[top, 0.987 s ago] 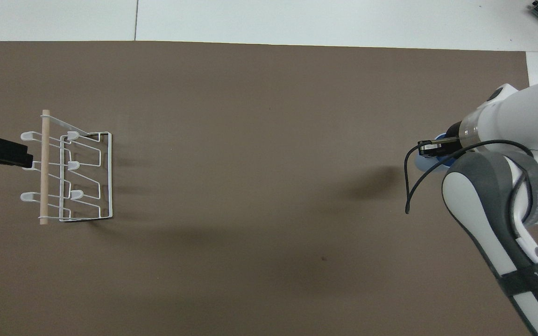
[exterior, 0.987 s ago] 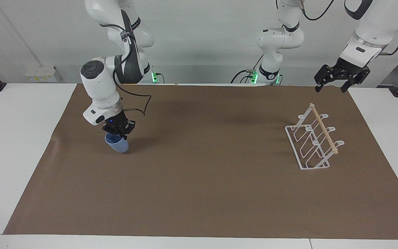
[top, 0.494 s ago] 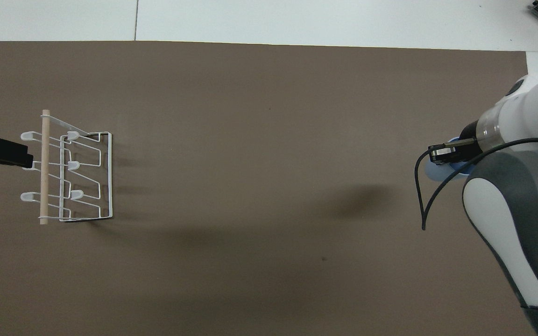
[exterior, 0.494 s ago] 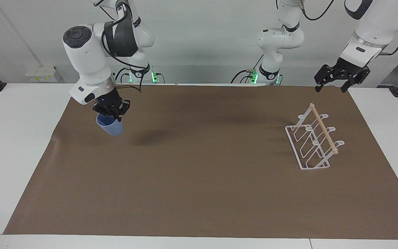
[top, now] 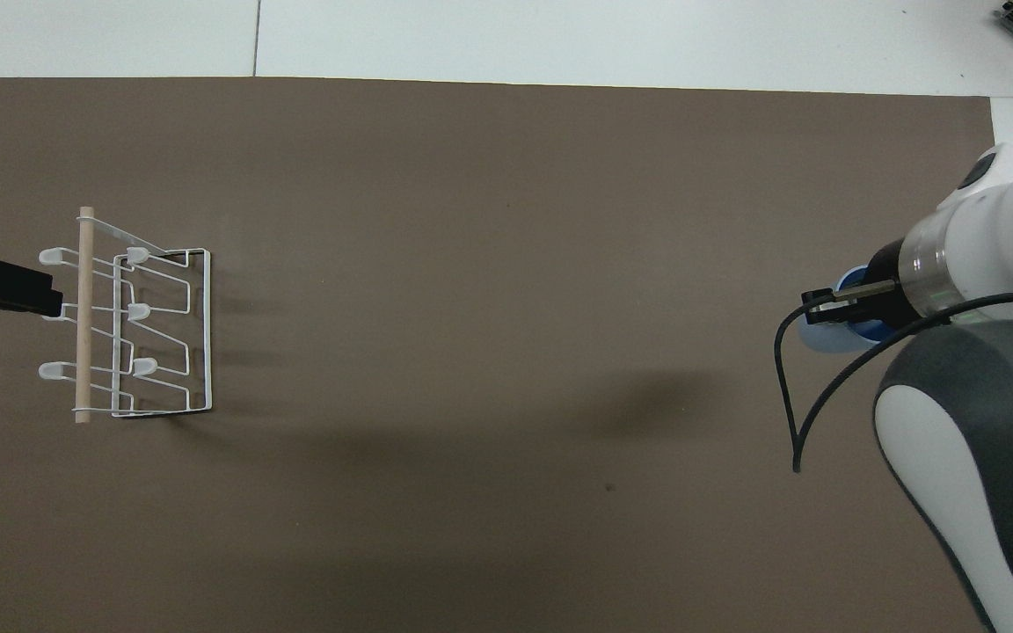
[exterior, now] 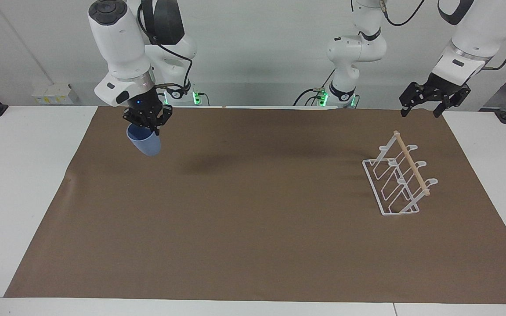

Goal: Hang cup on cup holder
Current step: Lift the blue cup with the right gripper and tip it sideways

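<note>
While the left hand [exterior: 427, 104] waits fully open above the white wire rack [exterior: 397, 176], the right hand [exterior: 146, 120] grips a light-blue plastic tumbler [exterior: 144, 140] aloft, tilted toward five o'clock.

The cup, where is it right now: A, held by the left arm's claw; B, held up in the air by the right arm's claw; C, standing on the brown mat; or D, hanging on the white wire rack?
B: the right claw grips the cup by its rim, tilted, off the brown mat, while the cup holder carries nothing.
</note>
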Robot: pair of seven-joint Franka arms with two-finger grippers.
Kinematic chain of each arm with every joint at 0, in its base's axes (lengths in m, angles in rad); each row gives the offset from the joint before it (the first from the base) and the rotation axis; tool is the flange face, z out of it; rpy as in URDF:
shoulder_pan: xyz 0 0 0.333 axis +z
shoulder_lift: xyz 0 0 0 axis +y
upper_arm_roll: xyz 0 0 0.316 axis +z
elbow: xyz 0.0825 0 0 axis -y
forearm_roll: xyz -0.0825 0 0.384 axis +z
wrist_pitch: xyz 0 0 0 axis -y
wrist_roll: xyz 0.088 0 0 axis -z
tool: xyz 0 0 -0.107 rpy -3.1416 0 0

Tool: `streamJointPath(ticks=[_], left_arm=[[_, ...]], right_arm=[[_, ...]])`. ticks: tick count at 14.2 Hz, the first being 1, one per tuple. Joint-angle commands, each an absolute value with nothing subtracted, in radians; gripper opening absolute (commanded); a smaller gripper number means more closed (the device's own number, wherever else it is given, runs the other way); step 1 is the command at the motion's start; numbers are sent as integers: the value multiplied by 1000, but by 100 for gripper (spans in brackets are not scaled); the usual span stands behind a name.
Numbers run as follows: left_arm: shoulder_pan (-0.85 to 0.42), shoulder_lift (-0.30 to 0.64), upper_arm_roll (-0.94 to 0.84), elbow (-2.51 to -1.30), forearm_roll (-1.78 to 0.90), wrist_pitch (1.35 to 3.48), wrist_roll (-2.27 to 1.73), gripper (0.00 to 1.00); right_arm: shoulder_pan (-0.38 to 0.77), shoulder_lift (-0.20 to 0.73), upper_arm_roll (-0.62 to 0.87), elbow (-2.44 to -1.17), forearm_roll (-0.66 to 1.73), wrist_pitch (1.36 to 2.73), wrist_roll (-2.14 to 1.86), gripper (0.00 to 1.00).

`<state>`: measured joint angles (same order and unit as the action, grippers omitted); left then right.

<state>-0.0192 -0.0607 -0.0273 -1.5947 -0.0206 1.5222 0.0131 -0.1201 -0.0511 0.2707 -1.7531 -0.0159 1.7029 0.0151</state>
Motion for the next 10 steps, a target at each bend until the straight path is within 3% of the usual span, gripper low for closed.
streamJointPath(ticks=[1,6,10], left_arm=[[-21,-87,-28,-1624,-15,1522,8,100],[-23,-87,-28,-1625,-15,1523,6,100],[-25,-87,-28,-1624,-17,1525,6,100]], right_arm=[[-132,-57,284,-1747,8,1689,-37,0],[-149,-52,272,-1736,262,1713,-182,0],[-112,-49,296,-1746,372,1828,-175,0]])
